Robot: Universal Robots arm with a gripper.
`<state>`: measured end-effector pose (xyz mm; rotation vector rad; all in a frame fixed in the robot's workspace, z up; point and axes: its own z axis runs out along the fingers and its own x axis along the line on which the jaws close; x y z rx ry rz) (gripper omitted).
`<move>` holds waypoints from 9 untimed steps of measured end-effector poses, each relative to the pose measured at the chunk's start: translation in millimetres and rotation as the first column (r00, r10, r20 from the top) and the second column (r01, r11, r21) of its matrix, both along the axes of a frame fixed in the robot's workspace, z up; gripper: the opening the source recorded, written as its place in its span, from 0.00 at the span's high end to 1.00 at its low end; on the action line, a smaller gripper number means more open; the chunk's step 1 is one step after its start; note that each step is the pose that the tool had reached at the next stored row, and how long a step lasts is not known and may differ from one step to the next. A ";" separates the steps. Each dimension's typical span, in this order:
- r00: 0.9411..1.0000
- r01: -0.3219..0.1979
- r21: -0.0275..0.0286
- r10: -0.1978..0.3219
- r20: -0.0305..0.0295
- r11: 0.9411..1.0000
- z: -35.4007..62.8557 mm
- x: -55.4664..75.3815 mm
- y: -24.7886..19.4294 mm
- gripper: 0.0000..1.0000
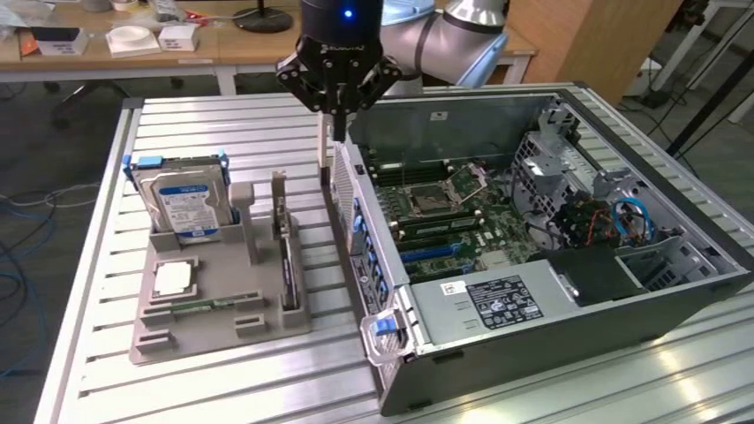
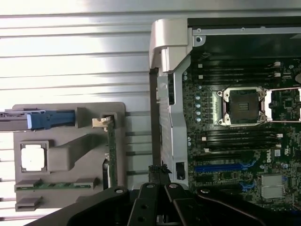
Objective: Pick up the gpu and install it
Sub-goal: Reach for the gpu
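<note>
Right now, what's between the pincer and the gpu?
Past the gpu, the grey holder's rim, then bare table slats up to the pincer at the case wall; wrist view shows it.

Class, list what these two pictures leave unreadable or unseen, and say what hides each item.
- gpu faces: seen edge-on in both views.
- Power supply label text: too small, exterior view.
- Hard drive: cut off by the wrist view's edge.
- Part of the motherboard: hidden behind the gripper, wrist view.
</note>
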<state>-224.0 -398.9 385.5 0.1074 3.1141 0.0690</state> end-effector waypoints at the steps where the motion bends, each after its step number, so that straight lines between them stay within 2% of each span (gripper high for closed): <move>1: 1.000 0.000 0.000 0.000 0.000 1.000 -0.2 -2.7 0.0 0.89; 9: 1.000 -0.004 0.000 0.004 0.000 1.000 -1.6 -21.1 0.0 0.89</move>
